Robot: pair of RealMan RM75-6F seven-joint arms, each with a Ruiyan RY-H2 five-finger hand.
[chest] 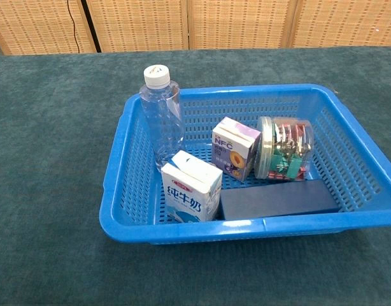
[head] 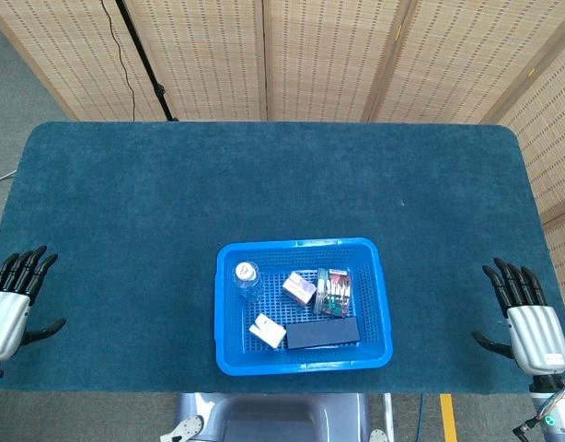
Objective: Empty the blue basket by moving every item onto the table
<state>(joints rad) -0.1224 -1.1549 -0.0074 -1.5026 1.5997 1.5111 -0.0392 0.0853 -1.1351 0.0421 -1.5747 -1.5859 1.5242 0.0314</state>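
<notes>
The blue basket [head: 385, 304] [chest: 358, 146] sits near the table's front edge at centre. Inside stand a clear plastic bottle [head: 247, 279] [chest: 162, 118] with a white cap, a white milk carton [head: 268, 331] [chest: 191, 194], a purple juice carton [head: 300, 288] [chest: 235, 148], a clear jar of coloured clips [head: 334, 292] [chest: 284, 149] lying on its side, and a dark blue box [head: 322, 332] [chest: 278, 199] lying flat. My left hand [head: 13, 304] is held above the table's left front edge, fingers spread, holding nothing. My right hand [head: 526, 318] is at the right front edge, likewise spread and holding nothing. Neither hand shows in the chest view.
The table [head: 264, 184] is covered in dark teal cloth. Woven bamboo screens [head: 328, 55] stand behind it, with a black stand [head: 144, 60] at the back left.
</notes>
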